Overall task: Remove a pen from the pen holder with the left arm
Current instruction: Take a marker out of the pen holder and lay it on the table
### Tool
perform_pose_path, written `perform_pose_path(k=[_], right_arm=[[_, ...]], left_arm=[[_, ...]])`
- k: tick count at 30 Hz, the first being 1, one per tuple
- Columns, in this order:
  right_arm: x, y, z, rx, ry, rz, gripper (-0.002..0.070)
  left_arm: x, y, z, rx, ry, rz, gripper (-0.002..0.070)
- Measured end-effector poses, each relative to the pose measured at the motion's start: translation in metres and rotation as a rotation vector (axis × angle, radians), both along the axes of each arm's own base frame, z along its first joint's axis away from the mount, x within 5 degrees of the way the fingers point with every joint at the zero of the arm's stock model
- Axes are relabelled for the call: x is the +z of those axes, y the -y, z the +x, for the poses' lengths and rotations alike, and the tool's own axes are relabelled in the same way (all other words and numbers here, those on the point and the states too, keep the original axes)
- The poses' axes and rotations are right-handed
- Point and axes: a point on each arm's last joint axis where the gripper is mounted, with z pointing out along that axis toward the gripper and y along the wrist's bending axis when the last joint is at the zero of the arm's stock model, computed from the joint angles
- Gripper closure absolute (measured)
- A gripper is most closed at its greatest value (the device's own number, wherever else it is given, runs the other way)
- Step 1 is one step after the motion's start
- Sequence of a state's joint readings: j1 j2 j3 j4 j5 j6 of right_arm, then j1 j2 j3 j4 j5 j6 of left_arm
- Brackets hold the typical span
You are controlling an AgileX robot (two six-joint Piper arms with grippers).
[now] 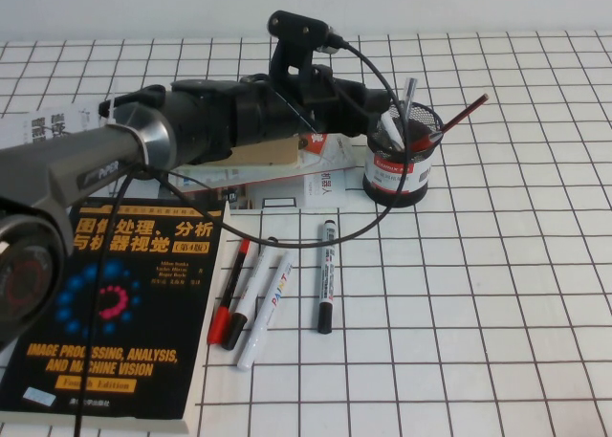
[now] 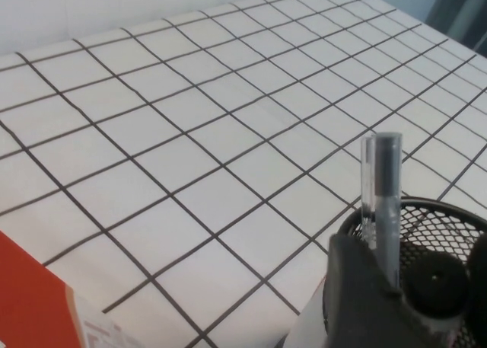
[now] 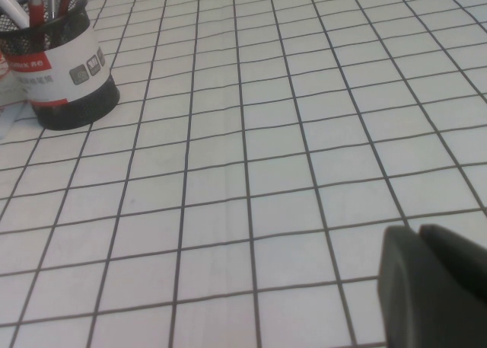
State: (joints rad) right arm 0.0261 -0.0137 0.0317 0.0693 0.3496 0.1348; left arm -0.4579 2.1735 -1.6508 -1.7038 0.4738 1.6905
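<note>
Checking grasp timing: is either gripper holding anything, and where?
Cannot be told: left gripper sits at the pen holder around the black-ended white pen, near its top, grip unclear. Right gripper hangs over the table, nothing in it.

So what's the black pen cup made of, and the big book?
The pen holder looks like black metal mesh, you can see through the holes; its label looks like paper. The book: paper, smooth printed cover, probably glossy. The left gripper is at the holder's rim; the right gripper hangs over the table.

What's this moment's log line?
left gripper: at pen holder rim, beside grey pen | right gripper: shut, over table, away from holder | pen: not out
</note>
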Motion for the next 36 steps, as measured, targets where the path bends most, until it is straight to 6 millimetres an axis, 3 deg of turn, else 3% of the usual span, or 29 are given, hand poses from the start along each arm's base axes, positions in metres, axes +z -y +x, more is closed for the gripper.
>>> perform_pose_path(k=[3,6,14,25,36], right_arm=[[0.0,0.0,0.0,0.0,0.0,0.0,0.0693],[0.0,0.0,0.0,0.0,0.0,0.0,0.0693],[0.0,0.0,0.0,0.0,0.0,0.0,0.0692],[0.0,0.0,0.0,0.0,0.0,0.0,0.0693],[0.0,0.0,0.0,0.0,0.0,0.0,0.0693]], left_arm=[[-0.002,0.0,0.0,0.0,-0.003,0.002,0.0481],[-0.001,0.001,0.0,-0.007,-0.008,-0.01,0.0538],[0.004,0.004,-0.001,-0.032,0.001,-0.03,0.055],[0.037,0.009,0.0,-0.091,0.089,-0.073,0.0553],[0.1,-0.005,-0.021,-0.096,0.241,0.037,0.0554]])
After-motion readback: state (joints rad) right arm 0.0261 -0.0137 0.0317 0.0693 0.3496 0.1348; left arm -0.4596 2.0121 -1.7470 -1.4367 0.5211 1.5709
